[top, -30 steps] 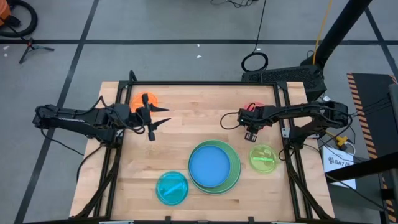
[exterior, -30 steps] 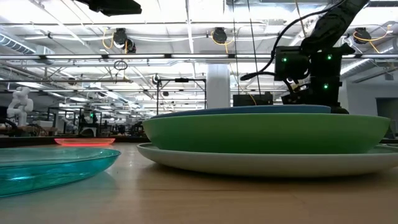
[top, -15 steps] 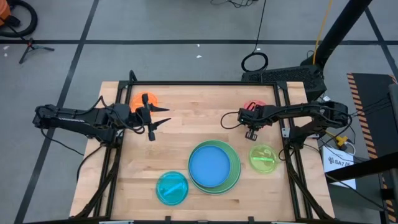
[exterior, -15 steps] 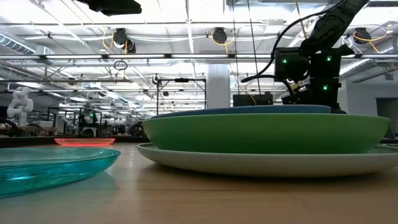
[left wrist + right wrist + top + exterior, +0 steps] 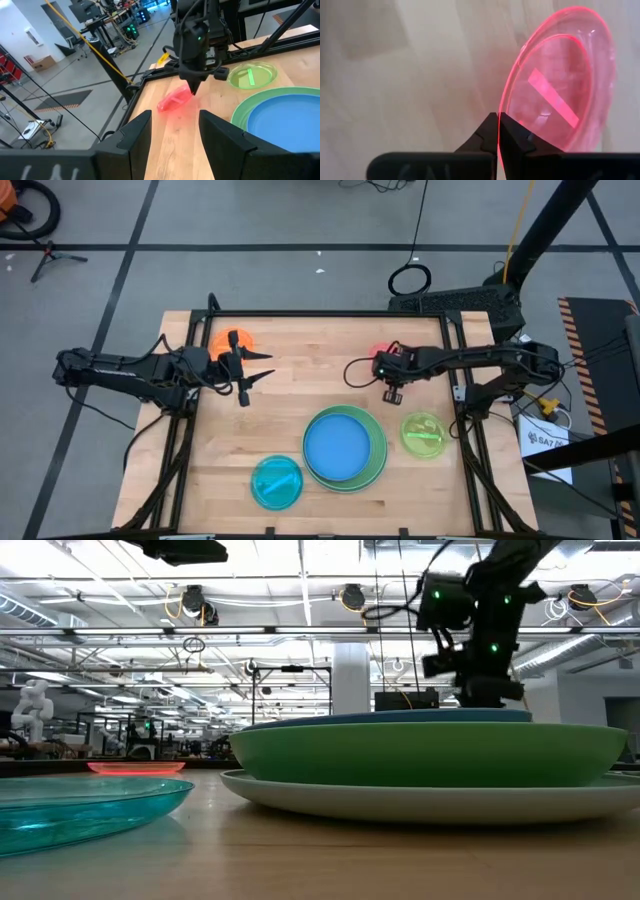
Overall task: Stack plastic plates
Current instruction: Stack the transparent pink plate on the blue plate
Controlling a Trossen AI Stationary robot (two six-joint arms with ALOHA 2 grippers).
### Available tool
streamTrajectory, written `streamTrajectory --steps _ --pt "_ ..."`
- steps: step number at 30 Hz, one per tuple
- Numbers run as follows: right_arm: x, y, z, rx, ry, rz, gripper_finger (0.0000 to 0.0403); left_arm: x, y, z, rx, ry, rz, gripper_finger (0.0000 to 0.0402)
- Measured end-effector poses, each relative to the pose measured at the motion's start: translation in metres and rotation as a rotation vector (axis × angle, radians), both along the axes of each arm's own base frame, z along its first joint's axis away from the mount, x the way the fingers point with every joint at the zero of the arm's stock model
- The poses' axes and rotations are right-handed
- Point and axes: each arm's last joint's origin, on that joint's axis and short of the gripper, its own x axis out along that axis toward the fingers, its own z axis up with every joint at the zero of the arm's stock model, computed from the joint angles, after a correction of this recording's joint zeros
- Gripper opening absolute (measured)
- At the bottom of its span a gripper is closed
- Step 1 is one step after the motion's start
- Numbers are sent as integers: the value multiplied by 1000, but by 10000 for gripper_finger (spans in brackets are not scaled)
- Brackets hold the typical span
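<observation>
Between right tool's [image 5: 497,131] tips, pink plate's [image 5: 560,85] rim.

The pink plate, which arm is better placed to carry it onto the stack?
The right: its gripper is already shut on the pink plate's rim. The left gripper hangs open by the orange plate.

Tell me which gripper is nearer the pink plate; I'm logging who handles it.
Right. The right gripper is shut on the pink plate's rim, lifting it tilted. The left gripper hangs open across the table, by the orange plate.
</observation>
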Motion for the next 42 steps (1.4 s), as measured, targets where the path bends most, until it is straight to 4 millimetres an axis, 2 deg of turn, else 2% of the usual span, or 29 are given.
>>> streamTrajectory --steps 12,22,27,33,42 --pt "36 41 51 -70 -168 166 1 0 0 0 -9 -2 2 170" --pt "52 103 97 -19 -358 370 0 0 0 0 -16 -4 3 170" --pt "56 135 105 99 -498 463 0 0 0 0 -22 -5 4 170" --pt "59 169 107 115 -599 590 0 0 0 0 -30 -8 6 170" --pt "61 197 87 93 -527 734 0 0 0 0 -44 -12 8 170"
